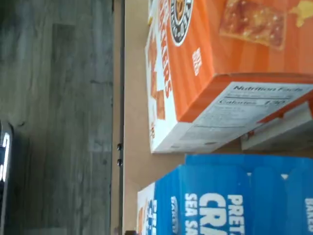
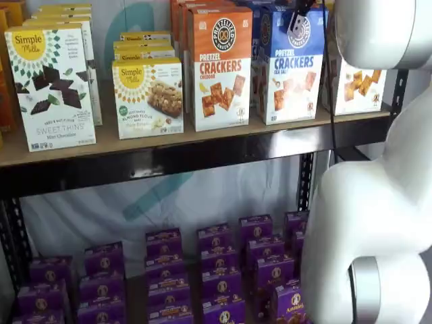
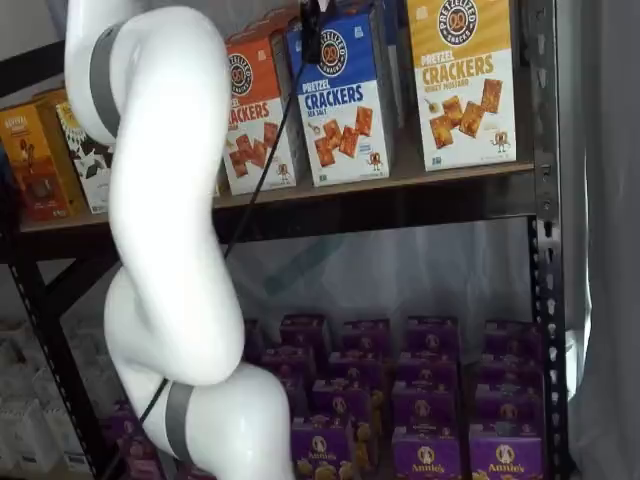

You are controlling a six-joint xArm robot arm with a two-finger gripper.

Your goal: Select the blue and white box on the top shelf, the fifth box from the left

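The blue box [image 2: 291, 67] stands on the top shelf [image 2: 169, 158], between an orange box [image 2: 219, 67] and a yellow one [image 3: 462, 80]. My end effector [image 3: 312, 35] hangs before it, empty; I cannot tell its opening. Grey wood floor [image 1: 54, 117] lies below.

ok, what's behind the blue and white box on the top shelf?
In a shelf view, more blue box tops show behind the blue and white box on the top shelf, so a row continues back. How many cannot be seen; the front box and the arm cover them.
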